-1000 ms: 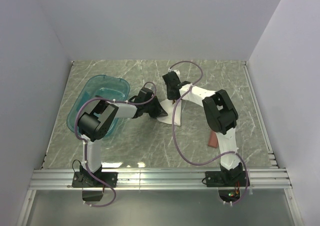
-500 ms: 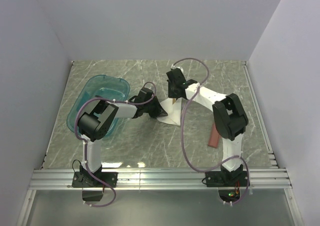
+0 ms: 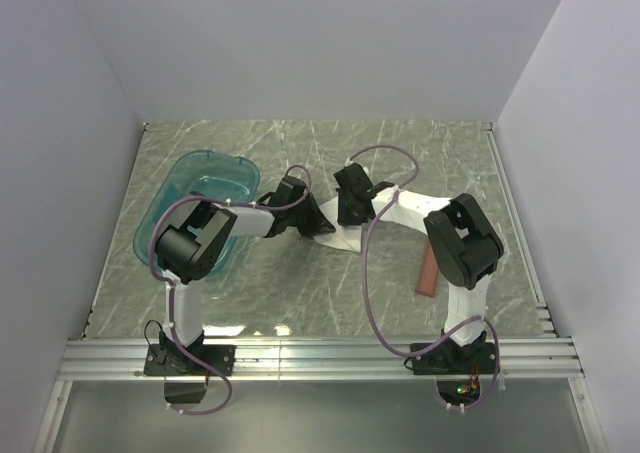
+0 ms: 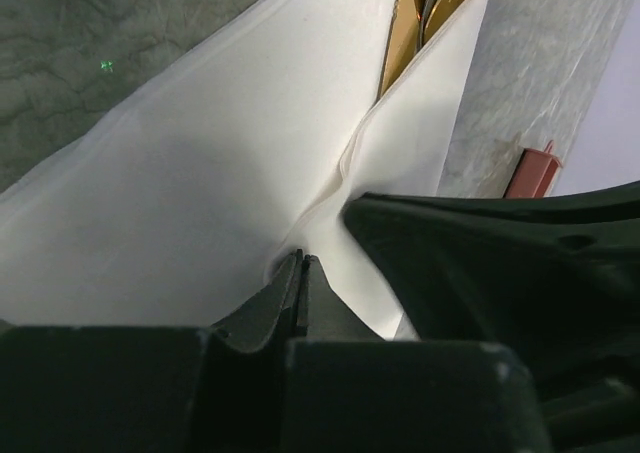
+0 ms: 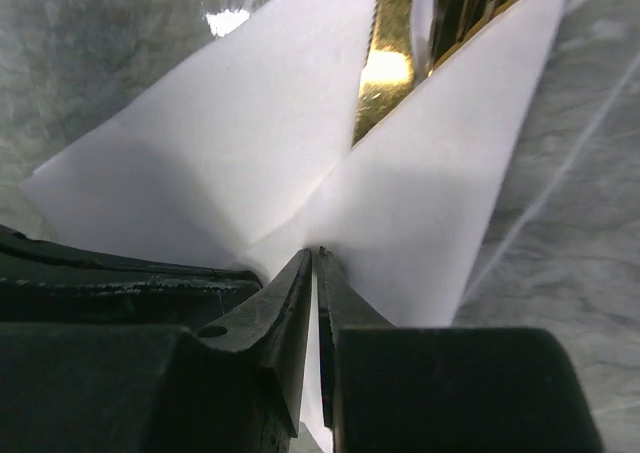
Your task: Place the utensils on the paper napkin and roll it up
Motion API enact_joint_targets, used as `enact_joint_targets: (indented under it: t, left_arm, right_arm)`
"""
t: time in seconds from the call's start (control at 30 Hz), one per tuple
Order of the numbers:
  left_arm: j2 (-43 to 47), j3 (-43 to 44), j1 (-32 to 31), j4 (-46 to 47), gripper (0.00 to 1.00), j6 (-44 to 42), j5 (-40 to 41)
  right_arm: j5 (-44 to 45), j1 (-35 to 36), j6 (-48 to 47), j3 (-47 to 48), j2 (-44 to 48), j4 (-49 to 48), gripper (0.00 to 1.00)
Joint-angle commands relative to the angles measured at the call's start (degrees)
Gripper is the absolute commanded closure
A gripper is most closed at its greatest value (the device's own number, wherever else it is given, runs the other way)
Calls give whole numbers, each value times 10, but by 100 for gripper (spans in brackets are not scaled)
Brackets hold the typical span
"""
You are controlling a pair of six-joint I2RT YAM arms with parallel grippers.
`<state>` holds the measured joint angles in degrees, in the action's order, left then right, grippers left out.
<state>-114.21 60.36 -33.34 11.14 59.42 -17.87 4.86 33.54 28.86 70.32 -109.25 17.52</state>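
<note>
left hand (image 4: pixel 302 265): pinched shut on paper napkin (image 4: pixel 200 173) fold | right hand (image 5: pixel 318 258): clamped on its near corner too | utensils (image 5: pixel 388 68): goldish, tucked in the fold just ahead of both hands, long axis pointing straight away from them | napkin's lying on the worktop (image 5: pixel 100 53)

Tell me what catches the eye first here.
Mid-table, the left pincer and right pincer are each pinched shut on a fold of the white napkin. Gold utensils poke out from its far fold. A teal tub sits at left and a reddish tray lies by the right arm.
</note>
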Motion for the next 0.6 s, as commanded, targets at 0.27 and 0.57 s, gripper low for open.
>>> enact_joint_targets:
  t: [0.27,0.57]
  left_arm:
    - [7,-87,0,-79,100,6,100]
    - [79,-107,-6,-65,81,24,101]
  right_arm:
    - [70,25,-13,-16,-21,22,86]
    - [66,39,-75,-44,-19,3,83]
